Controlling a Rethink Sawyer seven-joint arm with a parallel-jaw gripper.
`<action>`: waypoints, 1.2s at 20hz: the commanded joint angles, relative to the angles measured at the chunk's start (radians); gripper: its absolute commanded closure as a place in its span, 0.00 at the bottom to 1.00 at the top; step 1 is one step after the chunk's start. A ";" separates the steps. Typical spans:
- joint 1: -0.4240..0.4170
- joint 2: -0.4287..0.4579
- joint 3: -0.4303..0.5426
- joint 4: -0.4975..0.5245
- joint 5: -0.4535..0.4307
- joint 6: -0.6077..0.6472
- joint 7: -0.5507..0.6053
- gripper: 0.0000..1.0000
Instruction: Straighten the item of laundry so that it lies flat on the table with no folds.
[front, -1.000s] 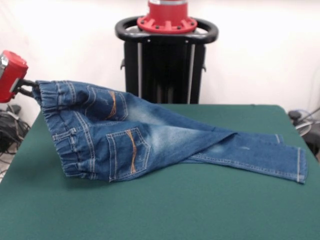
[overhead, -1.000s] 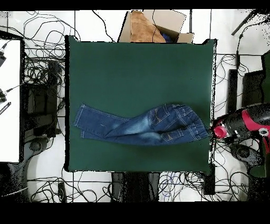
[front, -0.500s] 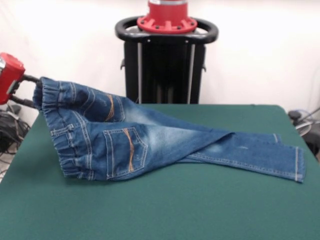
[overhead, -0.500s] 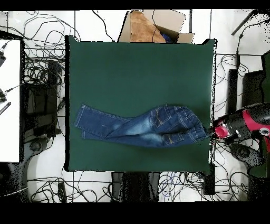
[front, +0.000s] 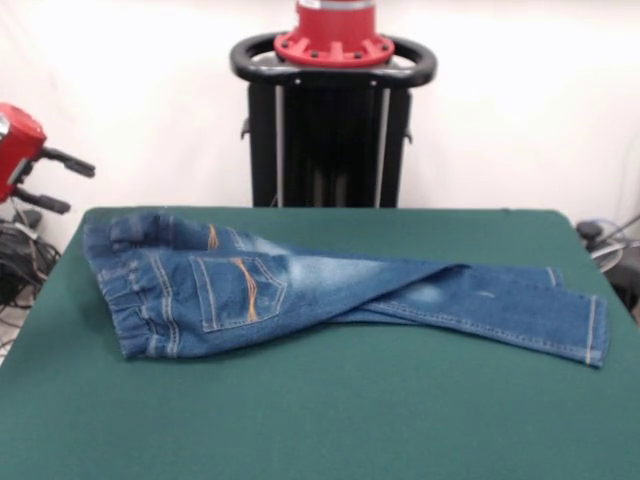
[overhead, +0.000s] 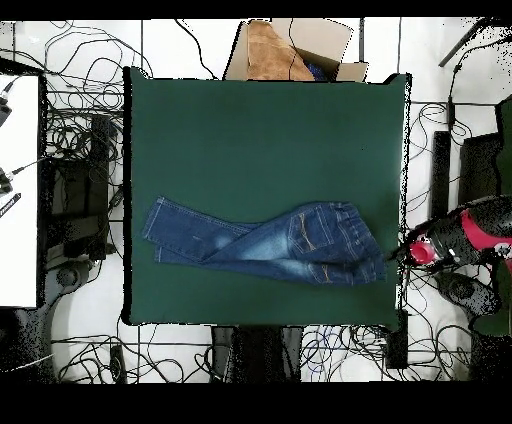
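Observation:
The item of laundry (front: 300, 295), a small pair of blue jeans, lies on the green table (front: 330, 420) with its back pockets up. Its gathered waistband is at the left in the front view, and the two legs stretch right, one lying across the other. In the overhead view the item of laundry (overhead: 270, 243) lies across the table (overhead: 260, 130) in the half nearer the robot's base, its waistband toward the right edge. My gripper (front: 80, 190) hangs open just past the table's left edge, above and clear of the waistband. The same gripper (overhead: 403, 250) shows beside the waistband from above.
The black pedestal (front: 333, 120) stands behind the table's far side. An open cardboard box (overhead: 290, 50) sits against the table's top edge in the overhead view. Cables (overhead: 80, 150) cover the floor all round, and a white surface (overhead: 20, 190) is at the left.
My gripper has let go of the waistband and now stands open. The raised waist end has dropped onto the table, so the jeans lie lower and flatter.

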 joint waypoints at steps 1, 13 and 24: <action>0.031 -0.155 0.079 0.106 0.029 -0.128 -0.022 0.00; 0.058 -0.428 0.033 0.375 0.261 -0.308 0.222 0.00; 0.108 -0.493 0.010 0.687 0.665 -0.588 0.270 0.00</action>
